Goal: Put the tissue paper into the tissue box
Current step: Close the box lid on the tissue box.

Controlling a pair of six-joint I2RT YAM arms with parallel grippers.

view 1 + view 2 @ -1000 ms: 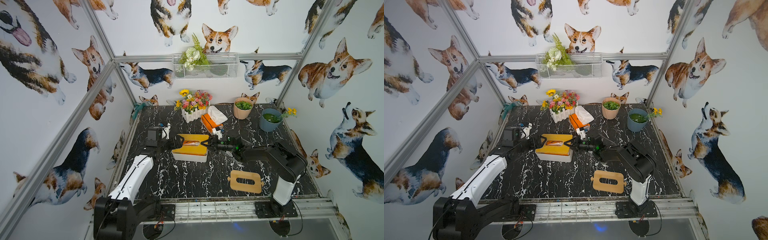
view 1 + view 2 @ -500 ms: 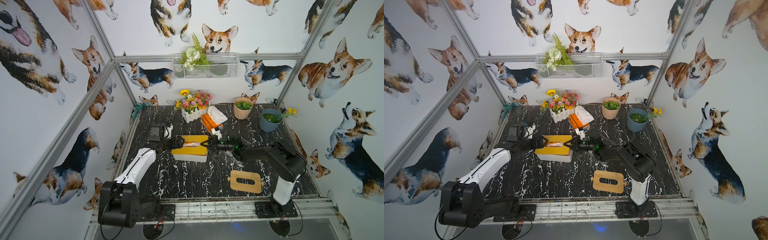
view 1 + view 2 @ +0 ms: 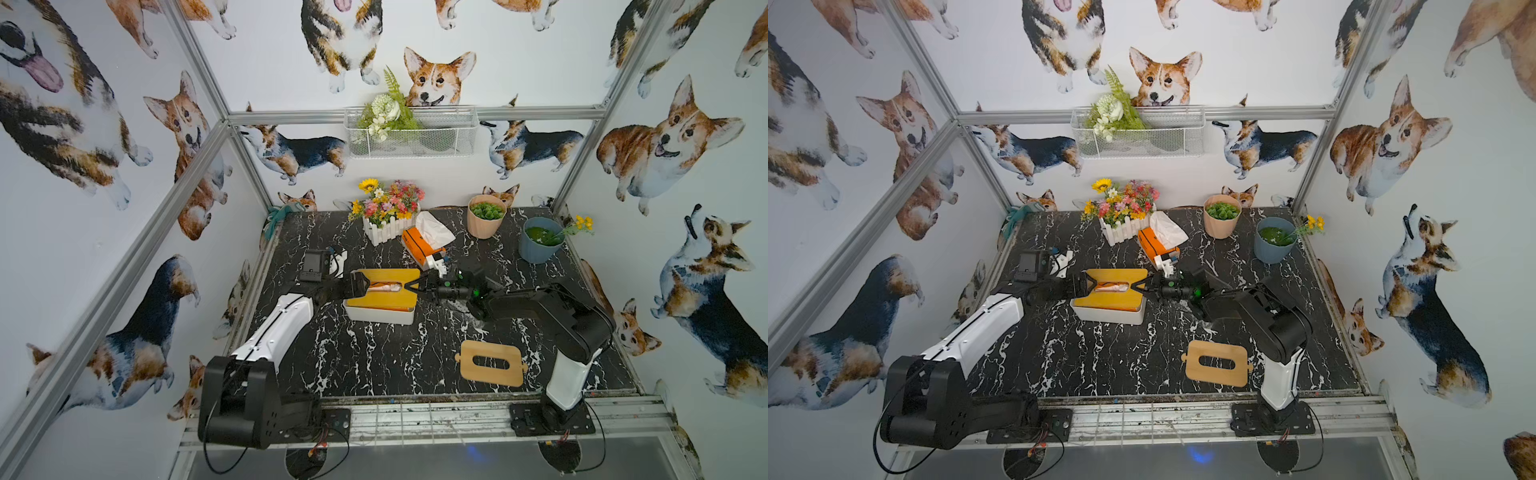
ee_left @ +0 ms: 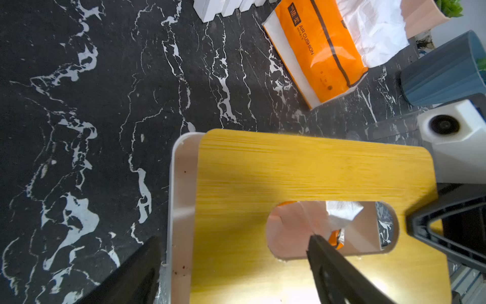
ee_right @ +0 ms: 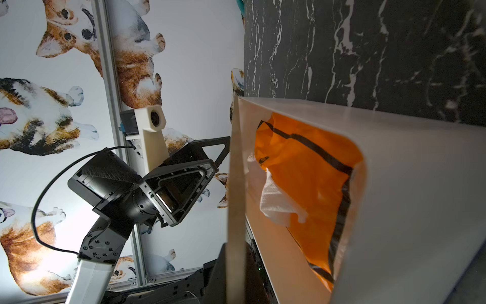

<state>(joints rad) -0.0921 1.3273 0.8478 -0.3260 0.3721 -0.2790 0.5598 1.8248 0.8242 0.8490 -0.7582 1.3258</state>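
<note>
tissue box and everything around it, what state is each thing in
white plastic tissue box: upright, pack inside
slotted bamboo lid: ajar on the box, one end raised
orange tissue pack: in the box, open, white tissue sticking out
second slotted bamboo lid: flat on the black marble table
second orange tissue pack: on the table, also open
left gripper: open
right gripper: shut on the raised lid

The left hand (image 3: 358, 286) spreads wide, facing the right hand (image 3: 410, 286), which is pinched closed.

orange tissue pk (image 5: 310, 168), ylw lid (image 4: 302, 168)
</note>
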